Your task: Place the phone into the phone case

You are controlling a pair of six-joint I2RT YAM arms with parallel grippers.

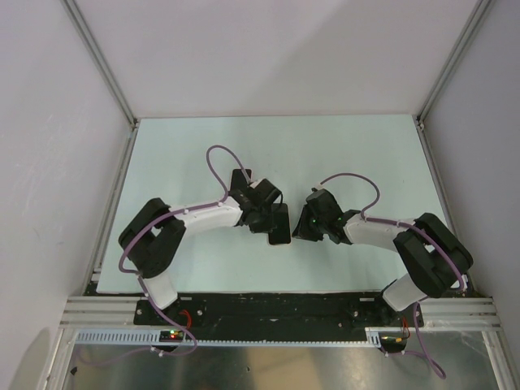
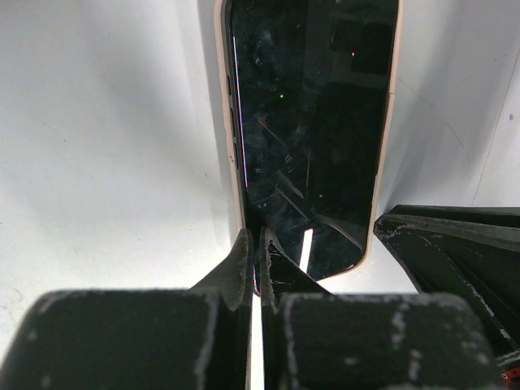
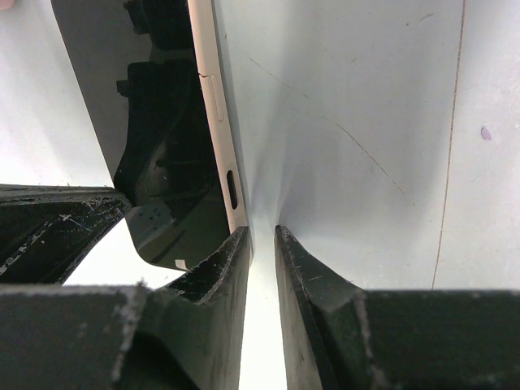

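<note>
The phone [image 1: 280,225] lies with its black screen up between my two grippers. In the left wrist view the phone [image 2: 313,122] sits inside the pale pink phone case [image 2: 389,122]. A dark gap runs along its left edge beside the rim. My left gripper [image 2: 258,237] is shut, tips on the phone's near left corner; it also shows from above [image 1: 266,218]. My right gripper [image 3: 262,233] is slightly open with nothing between the fingers. Its left finger [image 3: 231,252] touches the case's side rim [image 3: 213,106], next to the phone [image 3: 158,122]. From above, the right gripper [image 1: 301,227] is at the phone's right side.
The pale green mat [image 1: 203,146] covers the table. Aluminium frame posts [image 1: 101,61] and white walls close it in on three sides. A black rail and a metal rail [image 1: 268,313] run along the near edge by the arm bases.
</note>
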